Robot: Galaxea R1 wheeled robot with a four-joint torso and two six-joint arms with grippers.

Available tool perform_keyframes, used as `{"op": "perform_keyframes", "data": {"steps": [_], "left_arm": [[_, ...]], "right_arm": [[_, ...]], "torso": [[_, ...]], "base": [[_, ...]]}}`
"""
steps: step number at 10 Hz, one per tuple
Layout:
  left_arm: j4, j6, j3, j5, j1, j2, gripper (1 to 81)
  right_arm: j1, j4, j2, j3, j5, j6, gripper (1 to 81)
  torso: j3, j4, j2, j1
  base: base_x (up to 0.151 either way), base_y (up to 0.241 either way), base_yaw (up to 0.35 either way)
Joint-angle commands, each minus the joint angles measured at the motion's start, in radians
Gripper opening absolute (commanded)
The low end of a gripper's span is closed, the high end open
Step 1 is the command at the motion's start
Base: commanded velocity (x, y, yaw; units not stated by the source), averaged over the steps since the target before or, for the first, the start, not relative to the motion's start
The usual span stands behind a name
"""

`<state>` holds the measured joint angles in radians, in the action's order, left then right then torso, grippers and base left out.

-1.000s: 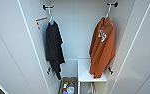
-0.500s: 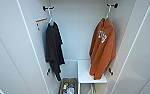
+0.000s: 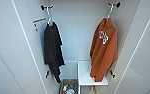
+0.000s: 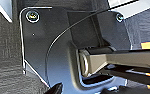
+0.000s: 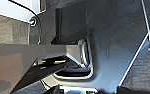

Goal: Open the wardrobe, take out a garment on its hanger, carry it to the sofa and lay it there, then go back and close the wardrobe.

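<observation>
With the wardrobe (image 3: pixel 21 50) open, lifting the orange sweatshirt (image 3: pixel 104 50) by its hanger (image 3: pixel 109 11) seems next; whether either hand is clenched I cannot tell.

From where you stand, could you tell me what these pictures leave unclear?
- Letters on the garment: head view, blurred and folded.
- Basket contents: head view, cut off by the bottom edge.
- Tag by the black T-shirt: print too small.

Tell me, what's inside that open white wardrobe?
Inside the wardrobe hang a black T-shirt and an orange sweatshirt on white hangers. Below are a white shelf and colourful items, partly hidden.
</observation>
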<state>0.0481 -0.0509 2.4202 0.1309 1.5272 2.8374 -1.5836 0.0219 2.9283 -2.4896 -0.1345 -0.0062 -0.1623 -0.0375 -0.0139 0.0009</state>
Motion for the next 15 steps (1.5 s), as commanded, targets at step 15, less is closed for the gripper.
{"op": "perform_keyframes", "data": {"steps": [15], "left_arm": [[-0.004,-0.001,-0.018,-0.057,-0.023,-0.007,81.1]], "right_arm": [[0.024,-0.004,-0.004,0.008,0.061,-0.005,81.1]], "torso": [[0.000,0.000,0.000,0.000]], "base": [[0.068,-0.019,0.000]]}}
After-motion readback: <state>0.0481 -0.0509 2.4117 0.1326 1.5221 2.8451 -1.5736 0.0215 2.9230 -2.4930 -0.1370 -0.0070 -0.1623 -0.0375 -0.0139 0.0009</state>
